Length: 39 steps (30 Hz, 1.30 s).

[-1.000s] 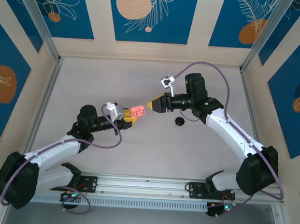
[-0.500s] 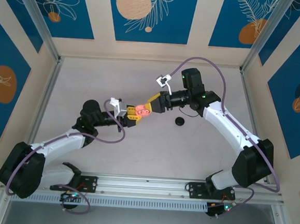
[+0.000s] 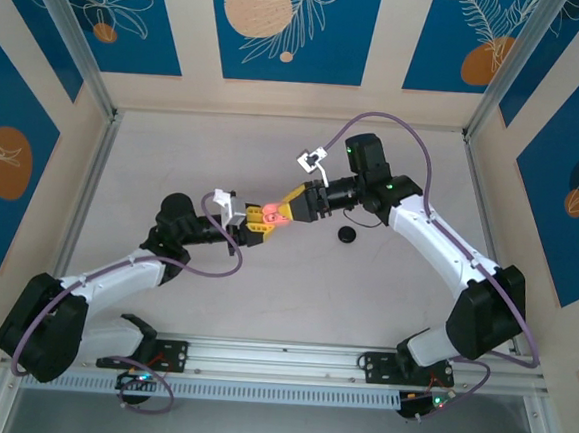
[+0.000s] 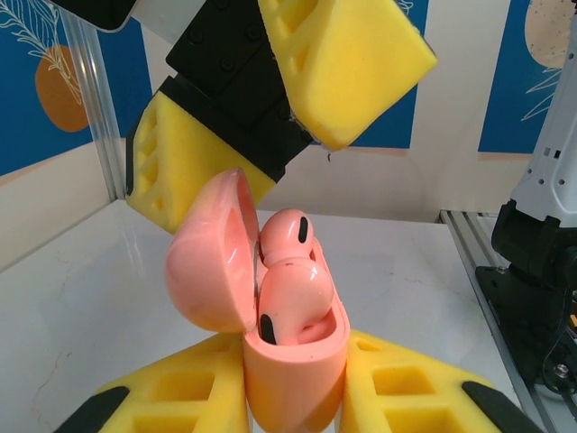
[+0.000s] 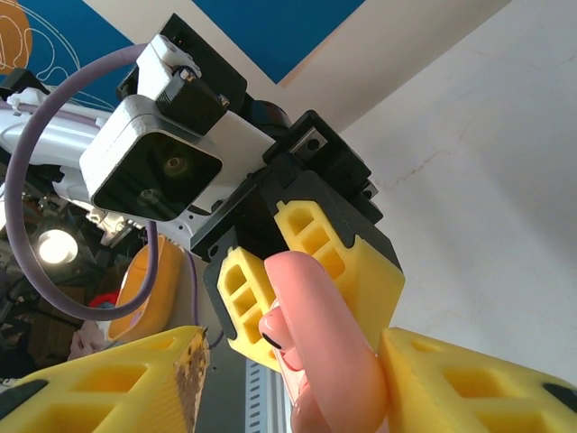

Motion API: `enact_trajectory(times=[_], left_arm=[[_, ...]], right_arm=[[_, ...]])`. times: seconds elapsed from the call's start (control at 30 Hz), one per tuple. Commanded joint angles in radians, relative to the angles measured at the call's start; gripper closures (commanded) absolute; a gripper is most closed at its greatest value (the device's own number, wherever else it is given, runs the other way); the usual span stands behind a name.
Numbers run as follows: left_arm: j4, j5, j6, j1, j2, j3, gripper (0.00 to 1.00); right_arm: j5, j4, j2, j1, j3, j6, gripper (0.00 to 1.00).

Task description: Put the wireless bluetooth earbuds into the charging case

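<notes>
My left gripper (image 3: pixel 256 220) (image 4: pixel 293 383) is shut on a salmon-pink charging case (image 4: pixel 293 365) (image 3: pixel 267 213), held upright above the table's middle. Its lid (image 4: pixel 209 257) is hinged open to the left. Two pink earbuds (image 4: pixel 293 293) sit in the case, the rear one (image 4: pixel 290 236) standing higher, both heads above the rim. My right gripper (image 3: pixel 280 211) (image 5: pixel 288 352) is open, its jaws astride the lid (image 5: pixel 338 347). Its right finger (image 5: pixel 469 383) lies against the lid; the left finger (image 5: pixel 117 383) stands apart. One earbud (image 5: pixel 281 327) peeks out beside the lid.
A small round black object (image 3: pixel 346 235) lies on the table just right of the two grippers, under the right forearm. The table (image 3: pixel 263 295) has raised rails left and right and a wall at the back.
The right gripper has come left from beside the case until its fingers straddle the case's lid. The left arm shifted slightly right with the case. Little has moved in the last half second.
</notes>
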<state>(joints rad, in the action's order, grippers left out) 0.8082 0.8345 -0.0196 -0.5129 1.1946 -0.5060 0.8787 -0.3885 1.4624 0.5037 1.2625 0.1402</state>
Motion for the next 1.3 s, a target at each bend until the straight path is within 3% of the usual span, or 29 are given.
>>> enact_trajectory(times=[0.0,0.2,0.3,0.53,0.67,0.73,1.1,1.27], left_arm=[[0.025,-0.023,-0.002,-0.008,0.009,-0.023,0.76],[0.023,-0.023,-0.002,-0.009,0.016,-0.024,0.76],[0.029,-0.011,-0.002,-0.009,0.014,-0.025,0.76],[0.049,0.038,-0.004,-0.010,0.003,-0.016,0.76],[0.058,0.041,0.000,-0.010,-0.008,-0.006,0.76],[0.060,0.043,0.001,-0.010,-0.014,-0.003,0.76],[0.057,0.048,0.005,-0.010,-0.026,0.004,0.76],[0.057,0.049,0.003,-0.012,-0.027,0.002,0.76]], right_arm=[[0.046,-0.032,-0.063,0.002,0.008,-0.037,0.48],[0.044,-0.040,-0.108,-0.020,-0.002,-0.058,0.50],[-0.015,-0.078,-0.135,-0.035,-0.010,-0.134,0.49],[-0.140,-0.002,-0.246,-0.072,-0.116,-0.440,0.42],[-0.087,0.054,-0.288,-0.070,-0.211,-0.739,0.52],[-0.089,0.129,-0.304,-0.067,-0.272,-0.792,0.51],[-0.028,0.338,-0.206,-0.035,-0.316,-0.654,0.49],[0.011,0.345,-0.163,-0.007,-0.298,-0.649,0.50]])
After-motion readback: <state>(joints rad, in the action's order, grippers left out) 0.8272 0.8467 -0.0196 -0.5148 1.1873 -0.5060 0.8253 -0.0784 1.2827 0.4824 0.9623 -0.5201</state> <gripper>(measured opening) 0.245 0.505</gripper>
